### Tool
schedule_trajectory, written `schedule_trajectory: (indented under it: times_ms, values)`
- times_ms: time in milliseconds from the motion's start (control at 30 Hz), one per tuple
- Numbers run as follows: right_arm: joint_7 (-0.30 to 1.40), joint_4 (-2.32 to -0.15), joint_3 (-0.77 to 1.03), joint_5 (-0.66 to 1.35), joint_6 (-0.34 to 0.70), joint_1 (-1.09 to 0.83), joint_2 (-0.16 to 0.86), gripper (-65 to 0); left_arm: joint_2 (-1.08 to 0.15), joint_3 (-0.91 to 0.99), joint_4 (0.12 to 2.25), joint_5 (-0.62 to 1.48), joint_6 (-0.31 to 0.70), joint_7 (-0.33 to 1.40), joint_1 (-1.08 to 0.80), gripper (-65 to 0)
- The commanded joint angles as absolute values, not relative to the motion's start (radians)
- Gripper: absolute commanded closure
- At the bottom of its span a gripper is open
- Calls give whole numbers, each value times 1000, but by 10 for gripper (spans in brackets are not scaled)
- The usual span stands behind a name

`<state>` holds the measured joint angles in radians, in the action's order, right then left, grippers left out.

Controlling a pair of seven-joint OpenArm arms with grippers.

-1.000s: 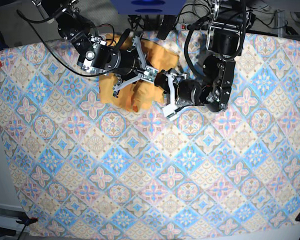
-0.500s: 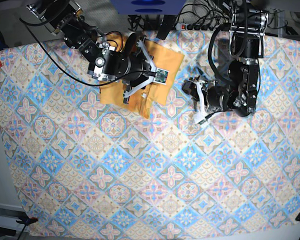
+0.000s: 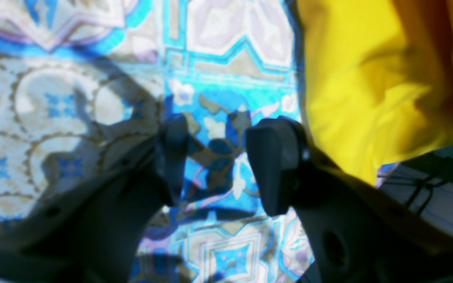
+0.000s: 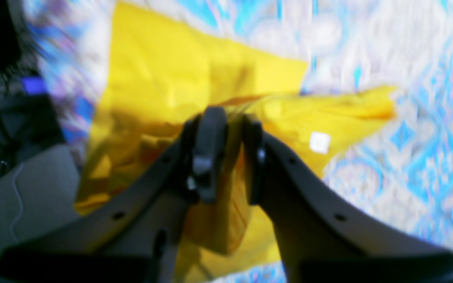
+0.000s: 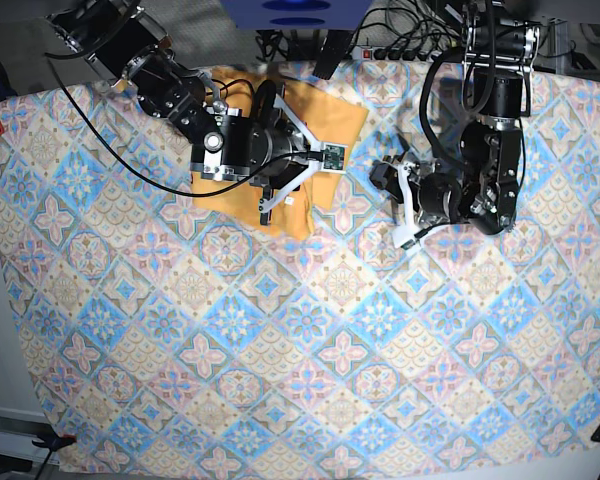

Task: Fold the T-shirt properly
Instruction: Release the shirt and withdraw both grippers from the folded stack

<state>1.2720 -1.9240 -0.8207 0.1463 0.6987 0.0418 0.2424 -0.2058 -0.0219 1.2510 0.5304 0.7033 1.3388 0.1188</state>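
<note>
Mustard-yellow soft fabric T-shirt folded on patterned tablecloth | right gripper pinching its fold | left gripper spread, empty

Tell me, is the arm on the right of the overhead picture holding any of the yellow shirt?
No: the left end effector stands open over the bare tablecloth, with the T-shirt lying off to its side.

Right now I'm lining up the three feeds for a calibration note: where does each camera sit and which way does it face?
Base: overhead, looking down at the tablecloth, both arms showing.
Left wrist: behind the left gripper, jaws apart over cloth.
Right wrist: behind the right gripper, fabric between its jaws.
All three share the T-shirt.
</note>
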Motion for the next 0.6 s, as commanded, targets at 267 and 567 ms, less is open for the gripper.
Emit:
schedule_trajectory:
  times_ms: [267,567]
  values:
    - [1300,-1962,-777,363,698,133,206,-212,-216,-19,1260,519,698,1339,133,-298]
    - [1290,-1959,-618,335,698,85,211,-210,-216,-22,1260,519,698,1346,125,-297]
